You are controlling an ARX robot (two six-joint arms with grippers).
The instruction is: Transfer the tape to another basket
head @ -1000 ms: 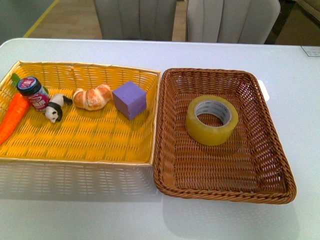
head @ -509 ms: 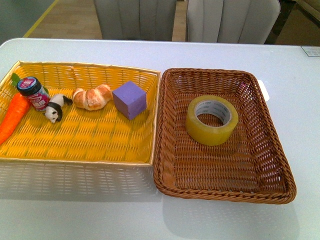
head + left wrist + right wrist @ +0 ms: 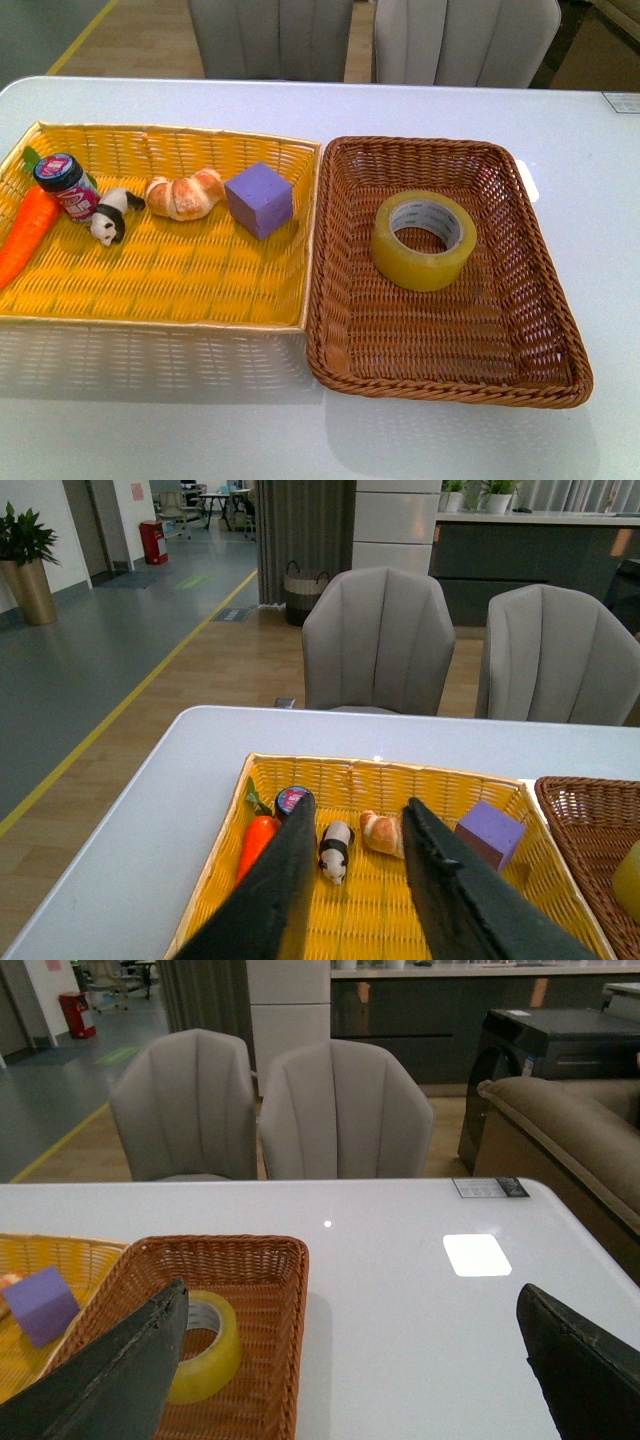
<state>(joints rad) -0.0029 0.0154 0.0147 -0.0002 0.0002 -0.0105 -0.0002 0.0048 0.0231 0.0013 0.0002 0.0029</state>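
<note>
We see the tape [image 3: 424, 240] lying flat in the brown basket [image 3: 520, 375]; our left gripper [image 3: 358, 825] and right gripper [image 3: 350, 1345] both gape, holding nothing.

A bright yellow woven tray [image 3: 160, 290] holds, along its far side, an orange toy carrot [image 3: 25, 232], dark-lidded jar [image 3: 66, 186], panda figurine [image 3: 110, 215], croissant [image 3: 186, 194] and purple cube [image 3: 259, 199]

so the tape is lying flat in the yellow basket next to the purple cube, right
Not quite. The tape is lying flat, but in the brown wicker basket, alone there. The purple cube sits in the yellow basket beside it. The front view shows this plainly, and the right wrist view agrees.
</note>
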